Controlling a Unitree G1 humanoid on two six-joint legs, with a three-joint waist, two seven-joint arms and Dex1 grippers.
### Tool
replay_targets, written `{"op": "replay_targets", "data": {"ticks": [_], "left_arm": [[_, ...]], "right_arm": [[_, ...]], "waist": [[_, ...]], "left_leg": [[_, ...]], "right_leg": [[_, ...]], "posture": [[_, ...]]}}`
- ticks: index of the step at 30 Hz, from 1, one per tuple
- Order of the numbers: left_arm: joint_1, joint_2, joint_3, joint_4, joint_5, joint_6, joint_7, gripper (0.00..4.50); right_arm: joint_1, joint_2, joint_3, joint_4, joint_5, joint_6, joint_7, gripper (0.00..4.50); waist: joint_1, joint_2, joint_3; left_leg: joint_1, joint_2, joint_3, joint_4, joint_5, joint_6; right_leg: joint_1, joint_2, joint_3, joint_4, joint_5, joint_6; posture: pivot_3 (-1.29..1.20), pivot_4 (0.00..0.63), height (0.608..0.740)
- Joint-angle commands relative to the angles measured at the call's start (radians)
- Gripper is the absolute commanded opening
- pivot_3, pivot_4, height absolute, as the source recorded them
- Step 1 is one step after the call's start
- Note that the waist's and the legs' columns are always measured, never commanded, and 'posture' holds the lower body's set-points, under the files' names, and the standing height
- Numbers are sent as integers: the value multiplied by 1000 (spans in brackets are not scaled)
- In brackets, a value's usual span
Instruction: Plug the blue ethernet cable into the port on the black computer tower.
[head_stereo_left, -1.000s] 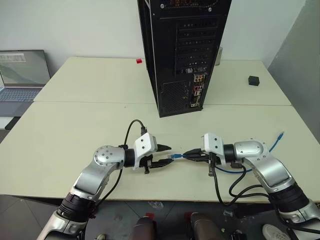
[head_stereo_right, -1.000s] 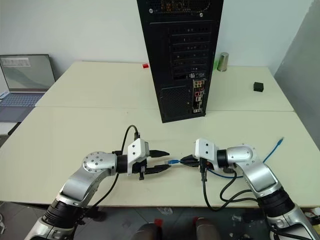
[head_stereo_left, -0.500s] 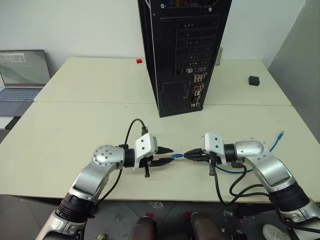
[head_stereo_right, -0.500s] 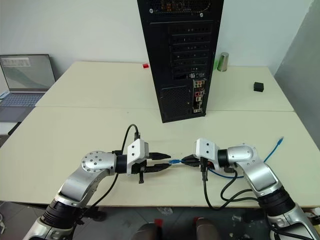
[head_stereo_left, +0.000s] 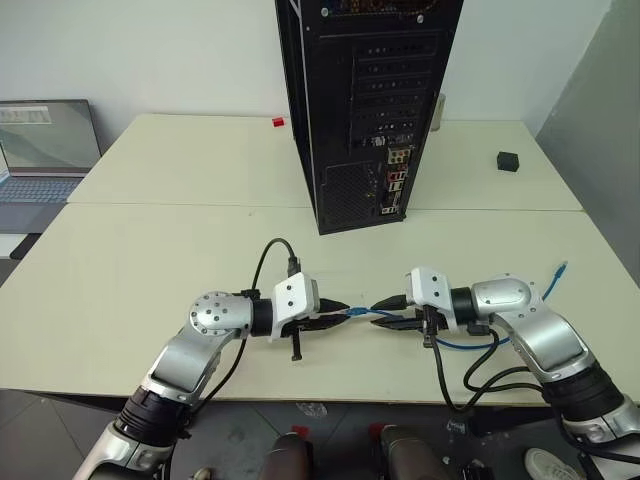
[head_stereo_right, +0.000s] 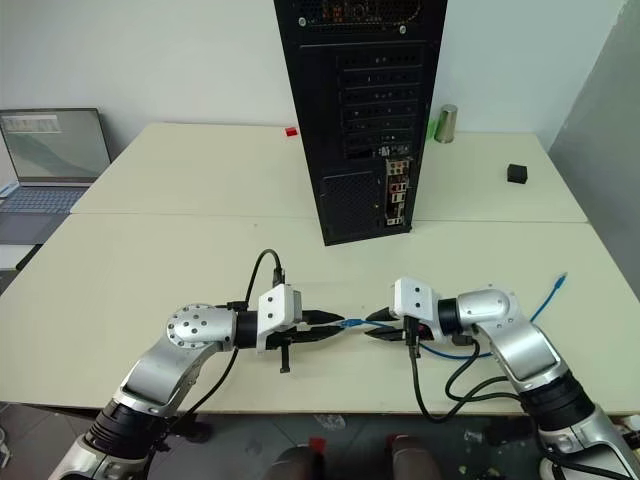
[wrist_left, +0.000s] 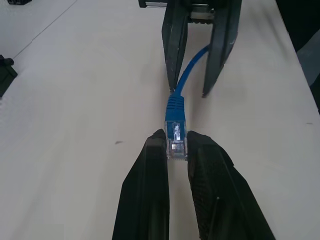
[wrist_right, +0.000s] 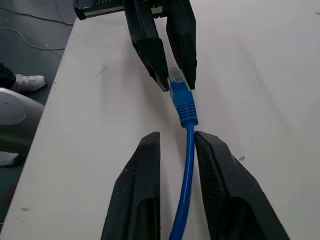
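Left wrist view shows the left gripper (wrist_left: 176, 146) pinched on the translucent plug of the blue ethernet cable (wrist_left: 175, 106), while the right gripper (wrist_right: 177, 139) stands slightly parted around the cord without pressing it. Low in the left eye view both meet at centre; the black computer tower (head_stereo_left: 370, 110) stands beyond, upper centre, its port (head_stereo_left: 393, 186) among coloured jacks.

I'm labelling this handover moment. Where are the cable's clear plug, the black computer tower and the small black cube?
clear plug (wrist_left: 175, 140), left wrist view, its translucent body between the left gripper's fingers.
black computer tower (head_stereo_left: 385, 100), left eye view, rear slot covers.
small black cube (head_stereo_left: 508, 161), left eye view, its top.
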Motion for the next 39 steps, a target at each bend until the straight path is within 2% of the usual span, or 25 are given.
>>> {"op": "replay_targets", "data": {"ticks": [1,3,5,8,13,20,39], "left_arm": [[32,-15,5,0,107,-252,79,279],[50,-26,13,20,153,-356,125,279],[58,-11,6,62,237,-532,170,279],[46,10,13,161,434,-839,326,279],[11,6,53,256,628,-1052,543,279],[-12,14,55,303,744,-1103,682,279],[-26,28,35,299,789,-1097,765,279]], "right_arm": [[-23,-59,-77,-72,96,75,52,2170],[-21,-61,-128,-94,171,163,29,2503],[-17,-59,-180,-125,260,260,9,2544],[1,-21,-240,-164,376,400,-63,2544],[8,51,-233,-178,404,464,-170,2544],[11,110,-199,-159,400,473,-221,2544],[-18,162,-142,-48,350,422,-236,2544]], "waist": [[1,0,0],[2,0,0],[2,0,0],[2,0,0],[4,0,0],[2,0,0],[1,0,0]], "left_leg": [[0,0,0,0,0,0],[0,0,0,0,0,0],[0,0,-1,0,0,0],[0,0,-3,0,0,0],[-1,-1,-2,0,0,0],[-1,-1,-2,-1,0,0],[-1,-1,-2,-1,0,0]], "right_leg": [[0,0,0,0,0,0],[0,-2,1,0,0,0],[0,-5,1,-1,0,0],[0,-6,1,-1,0,0],[0,-7,1,-1,0,0],[0,-6,-1,0,0,0],[0,-6,-3,0,0,0]], "posture": [[0,150,740],[0,150,740],[0,150,740],[0,150,740],[0,150,740],[0,150,740],[0,150,740]]}}
